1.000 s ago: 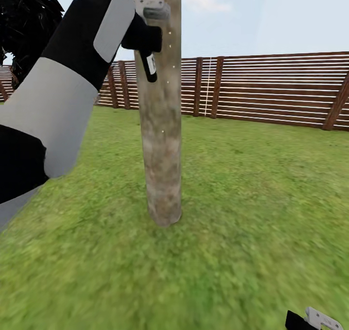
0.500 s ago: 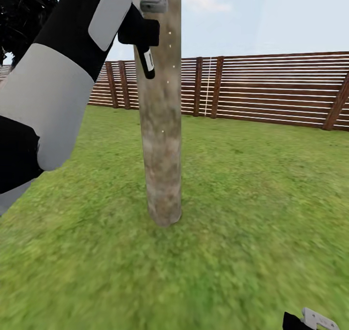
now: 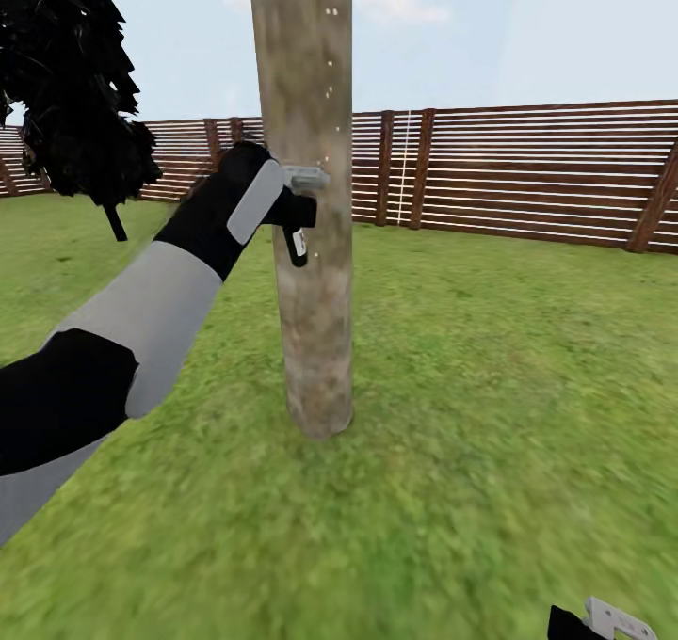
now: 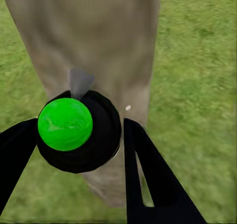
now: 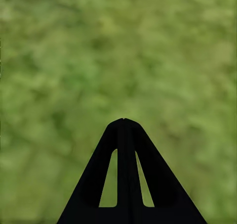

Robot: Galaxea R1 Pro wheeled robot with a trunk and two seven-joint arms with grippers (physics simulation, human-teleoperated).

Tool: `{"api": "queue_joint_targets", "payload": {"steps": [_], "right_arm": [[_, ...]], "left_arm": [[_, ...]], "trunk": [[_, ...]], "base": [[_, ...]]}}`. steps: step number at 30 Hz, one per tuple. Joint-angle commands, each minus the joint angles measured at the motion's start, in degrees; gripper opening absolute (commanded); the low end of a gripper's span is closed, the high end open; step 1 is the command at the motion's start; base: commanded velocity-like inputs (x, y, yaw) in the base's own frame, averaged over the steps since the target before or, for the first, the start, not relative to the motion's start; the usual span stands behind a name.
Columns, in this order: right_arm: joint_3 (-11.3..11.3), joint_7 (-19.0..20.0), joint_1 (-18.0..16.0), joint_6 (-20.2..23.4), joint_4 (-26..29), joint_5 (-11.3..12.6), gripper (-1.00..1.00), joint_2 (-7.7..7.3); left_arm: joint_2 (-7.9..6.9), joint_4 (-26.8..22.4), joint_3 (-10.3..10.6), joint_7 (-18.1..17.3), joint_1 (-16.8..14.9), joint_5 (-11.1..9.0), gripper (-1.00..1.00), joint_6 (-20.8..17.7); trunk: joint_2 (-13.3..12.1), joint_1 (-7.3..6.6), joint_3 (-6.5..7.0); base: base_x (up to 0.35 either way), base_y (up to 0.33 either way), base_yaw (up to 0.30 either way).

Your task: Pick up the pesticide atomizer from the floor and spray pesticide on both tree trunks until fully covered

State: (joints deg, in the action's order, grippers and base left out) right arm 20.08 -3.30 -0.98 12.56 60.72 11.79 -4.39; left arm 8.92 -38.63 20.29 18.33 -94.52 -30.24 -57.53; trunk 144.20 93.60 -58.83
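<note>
1. Left gripper [image 3: 299, 198]: centre-left of the head view, clamped on the pesticide atomizer [image 3: 296, 245]. In the left wrist view the 2 black fingers [image 4: 148, 174] bracket the atomizer [image 4: 81, 132], seen end-on as a black disc with a green cap.

2. Pesticide atomizer: small black cylinder with a pale label, hanging below the gripper just beside the tree trunk [image 3: 311, 245]; whether it touches the bark cannot be told. Judged light, rigid and smooth-walled, so liable to twist in a loose hold; best held across the mid-body, nozzle end left free.

3. Tree trunk: mottled grey-brown column, centre of the head view, rooted in the lawn [image 3: 490, 414]. A few white specks of pesticide [image 3: 330, 11] show on its upper part; the lower part looks bare, so coverage is judged incomplete.

4. Right gripper [image 3: 612, 619]: lower right corner of the head view; in the right wrist view [image 5: 124, 122] its fingertips meet, holding nothing, over grass.

5. Surroundings: brown slatted fence [image 3: 527, 169] across the background; black-leaved tree [image 3: 71, 85] at upper left.
</note>
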Motion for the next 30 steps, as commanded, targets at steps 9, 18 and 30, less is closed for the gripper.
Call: {"api": "queue_joint_targets", "payload": {"steps": [9, 18, 30], "right_arm": [[-0.1, -0.3, 0.0, 0.3, 0.0, 0.6, -1.00, -0.01], [-0.1, -0.2, 0.0, 0.3, 0.0, 0.6, -1.00, 0.07], [-0.1, -0.2, 0.0, 0.3, -0.1, 0.6, -1.00, 0.16]], "left_arm": [[-0.21, -10.0, 0.6, 0.6, 13.9, 0.1, -1.00, 0.0], [-0.42, -18.6, 1.0, 0.5, 26.5, 0.2, -1.00, 0.1], [-1.25, -23.1, 1.1, 0.1, 39.3, 0.4, -1.00, 0.1]], "trunk": [[0.0, -0.02, -0.05], [0.0, -0.02, -0.05], [0.0, -0.02, -0.05]], "base": [[0.000, 0.000, 0.000], [0.000, 0.000, 0.000], [-0.029, 0.033, 0.000]]}}
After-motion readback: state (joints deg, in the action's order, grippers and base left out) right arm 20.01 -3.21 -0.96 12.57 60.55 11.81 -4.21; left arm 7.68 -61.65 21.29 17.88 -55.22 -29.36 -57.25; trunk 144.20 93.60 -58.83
